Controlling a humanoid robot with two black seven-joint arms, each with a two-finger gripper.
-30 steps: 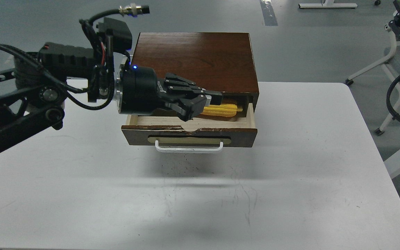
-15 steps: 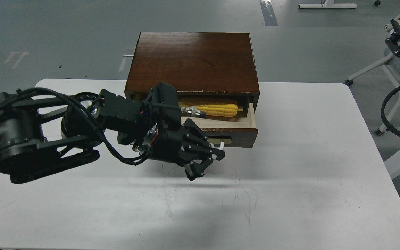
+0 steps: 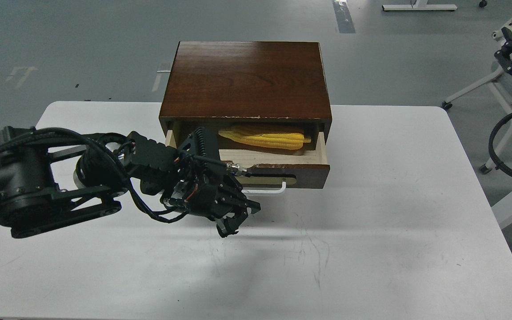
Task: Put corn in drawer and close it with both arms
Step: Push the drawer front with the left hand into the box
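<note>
The yellow corn [image 3: 265,138] lies across the back of the open drawer [image 3: 302,170], on its pale wood floor. The drawer's white bar handle [image 3: 268,191] shows to the right of my left arm. My left gripper [image 3: 234,218] hangs well above the table, in front of the left half of the drawer front and slightly below it. Its fingers are apart and hold nothing. My left arm hides the left part of the drawer front. My right gripper [image 3: 510,48] is small and dark at the far upper right, well away from the table.
The drawer belongs to a dark-brown wooden cabinet [image 3: 247,78] at the back middle of the white table [image 3: 371,231]. White chair or stand legs [image 3: 474,89] and black cables [image 3: 502,133] are off the table's right side.
My left gripper has come out of the drawer and swung down in front of the drawer front, then a little lower and left. The corn stays in the drawer.
</note>
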